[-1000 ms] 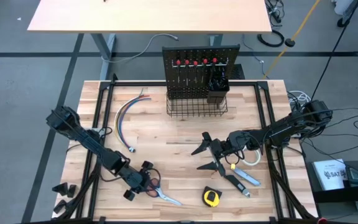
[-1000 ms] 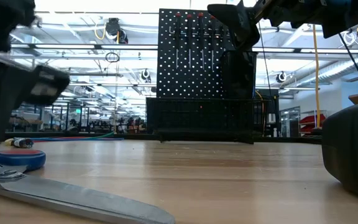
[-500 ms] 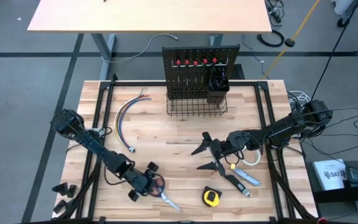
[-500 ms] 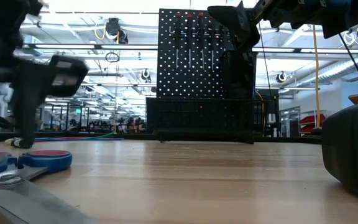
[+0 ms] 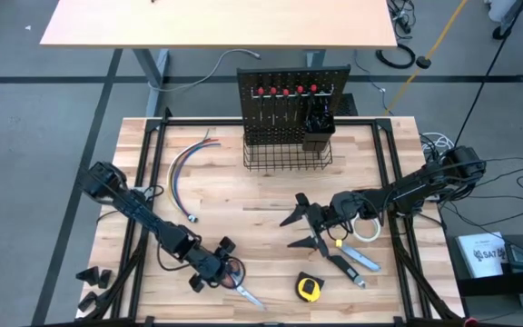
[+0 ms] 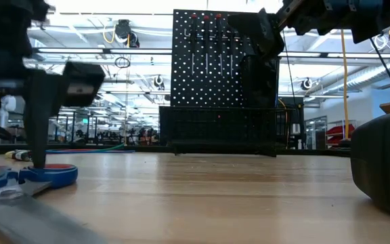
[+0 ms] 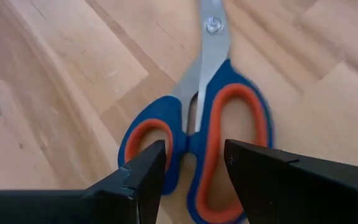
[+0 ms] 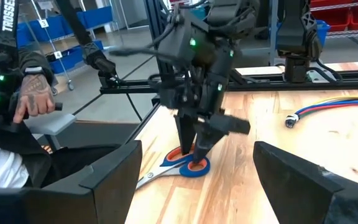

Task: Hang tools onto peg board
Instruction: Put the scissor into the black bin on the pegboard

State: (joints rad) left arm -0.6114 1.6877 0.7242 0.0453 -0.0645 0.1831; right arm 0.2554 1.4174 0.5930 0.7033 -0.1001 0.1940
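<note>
Upright at the far edge of the light wooden table (image 5: 243, 195): the peg board (image 5: 292, 109), black and perforated, red-handled tools already hung along its top row, wire basket (image 5: 287, 154) at its base, so hooks face both arms. Waiting near the table's right side: the right gripper (image 5: 302, 227), raised, fingers spread wide, clear of the tools beside it, probably parked to leave room. Low at the near-left: the left gripper (image 5: 218, 264), down on the scissors (image 5: 237, 283), fingers partly apart and straddling the blue-and-orange handles (image 7: 197, 146); judged as lined up for a pinch on the bridge between the 2 loops, grip not yet certain. Flat on the wood, blades pointing away from the wrist camera. Elsewhere on the boards: yellow tape measure (image 5: 309, 289), utility knife (image 5: 360, 262), white tape roll (image 5: 365, 229), coloured wires (image 5: 184, 168). Beyond: grey floor, a second table, shelving, a person's hand (image 8: 33, 99) on a controller.
</note>
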